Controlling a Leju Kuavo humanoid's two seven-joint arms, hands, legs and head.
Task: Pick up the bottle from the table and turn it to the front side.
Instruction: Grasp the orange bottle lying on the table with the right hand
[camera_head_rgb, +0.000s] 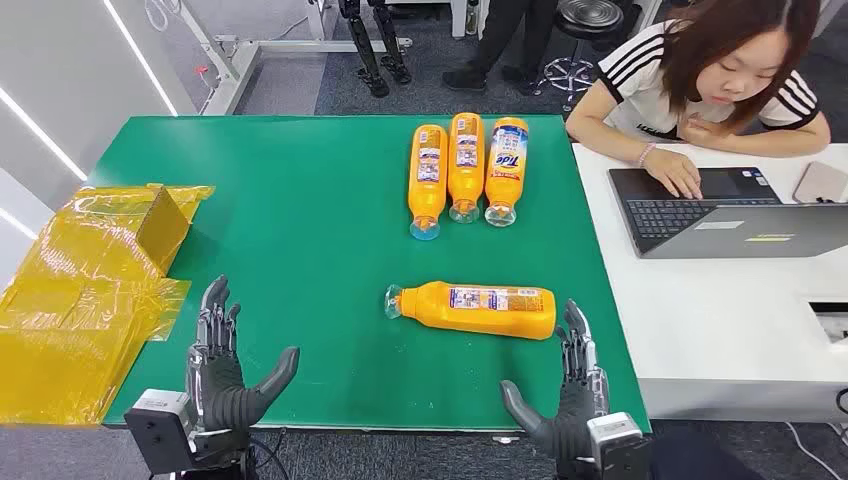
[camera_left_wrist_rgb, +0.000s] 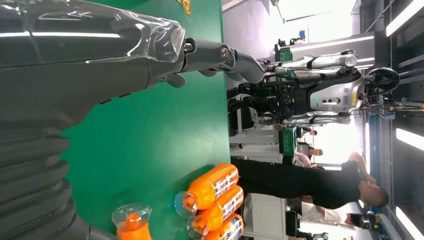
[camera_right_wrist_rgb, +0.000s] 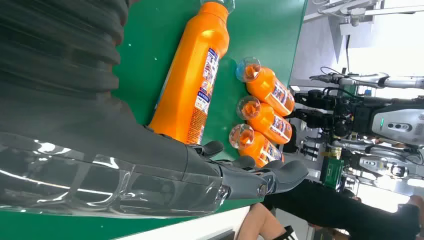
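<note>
A green counter (camera_head_rgb: 300, 230) carries one orange bottle (camera_head_rgb: 473, 308) lying on its side near the front edge, three more bottles (camera_head_rgb: 465, 170) side by side at the back, and yellow bags (camera_head_rgb: 100, 290) overhanging its left edge.

This is a robotics lab or test hall. A green-topped work table (camera_head_rgb: 300, 200) stands on grey carpet beside a white desk (camera_head_rgb: 720, 310), where a person (camera_head_rgb: 715, 75) works at a laptop (camera_head_rgb: 735, 212). Metal frame rigs (camera_head_rgb: 250, 50) and a stool (camera_head_rgb: 580, 30) stand behind. The wrist views show silver humanoid robots (camera_left_wrist_rgb: 325, 85) parked along a bright aisle with ceiling strip lights (camera_left_wrist_rgb: 405, 20).
</note>
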